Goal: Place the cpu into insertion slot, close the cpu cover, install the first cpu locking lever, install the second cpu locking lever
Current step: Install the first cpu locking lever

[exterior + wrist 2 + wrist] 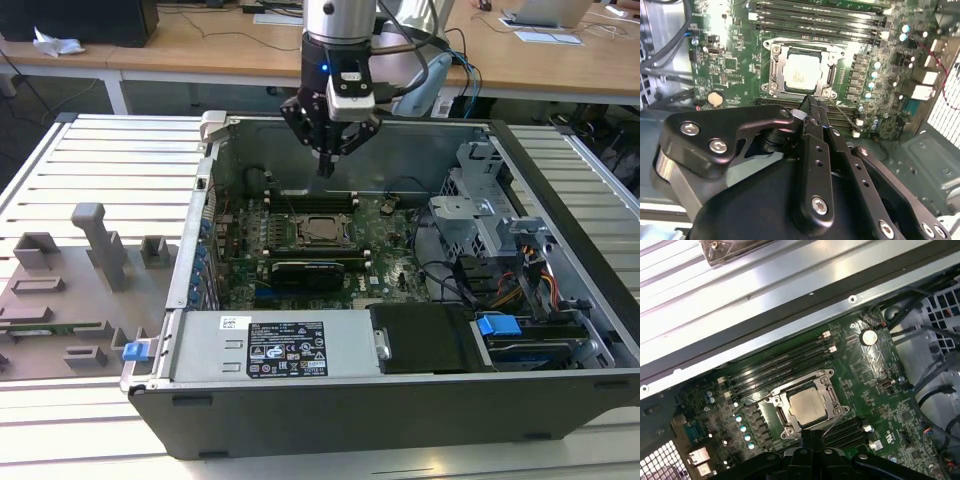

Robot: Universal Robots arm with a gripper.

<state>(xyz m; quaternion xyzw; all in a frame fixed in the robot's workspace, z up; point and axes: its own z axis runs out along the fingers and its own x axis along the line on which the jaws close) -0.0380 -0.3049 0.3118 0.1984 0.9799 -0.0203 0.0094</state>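
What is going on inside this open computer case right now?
The robot arm's gripper, fingers shut, hangs above the green motherboard in the computer case. The cpu already sits in the insertion slot, and the cpu cover lies flat around it. A thin wire lever juts out beside the socket, near the gripper's tip.

An open computer case (pixel 400 420) lies on a slatted metal table (pixel 110 150), grey plastic fixtures (pixel 105 245) beside it toward the table's edge at the exterior view's left. Inside, a green motherboard (pixel 395 265) carries a long black card (pixel 318 270), memory slots (pixel 815 22) and a coin cell battery (pixel 868 336); a labelled power supply (pixel 210 345) lies along the case's near wall.
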